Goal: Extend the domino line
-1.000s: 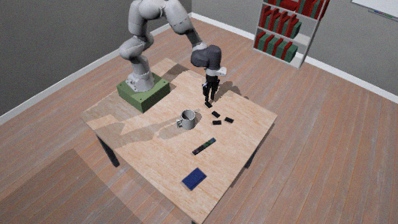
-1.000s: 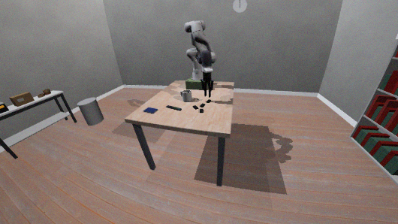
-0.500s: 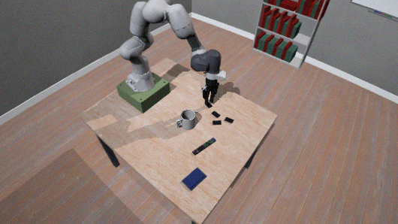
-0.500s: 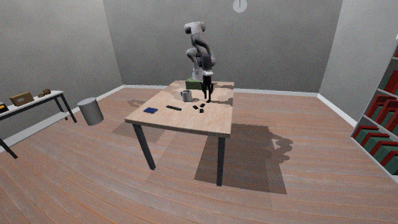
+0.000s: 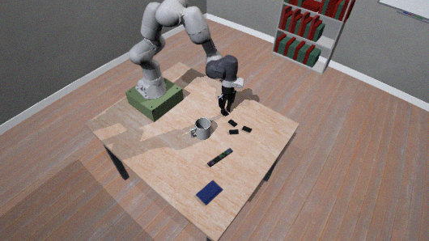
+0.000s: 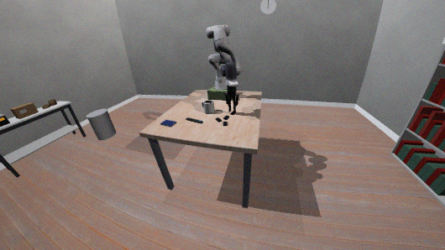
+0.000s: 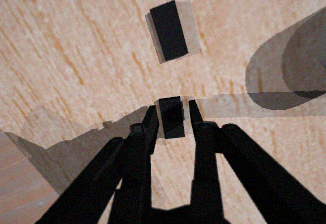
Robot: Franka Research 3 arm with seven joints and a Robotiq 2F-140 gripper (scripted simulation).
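Note:
My gripper points down right of the table's middle, also in the exterior view. In the wrist view its fingers stand partly open on either side of a black face-down domino lying flat on the table, with a narrow gap on each side. A second face-down domino lies just beyond it. Three face-down dominoes lie close to the gripper. The line of face-up dominoes lies nearer the table's middle, also in the exterior view.
A grey metal mug stands left of the loose dominoes, close to the gripper. A flat blue book lies near the table's front edge. The arm's green base sits at the table's back edge.

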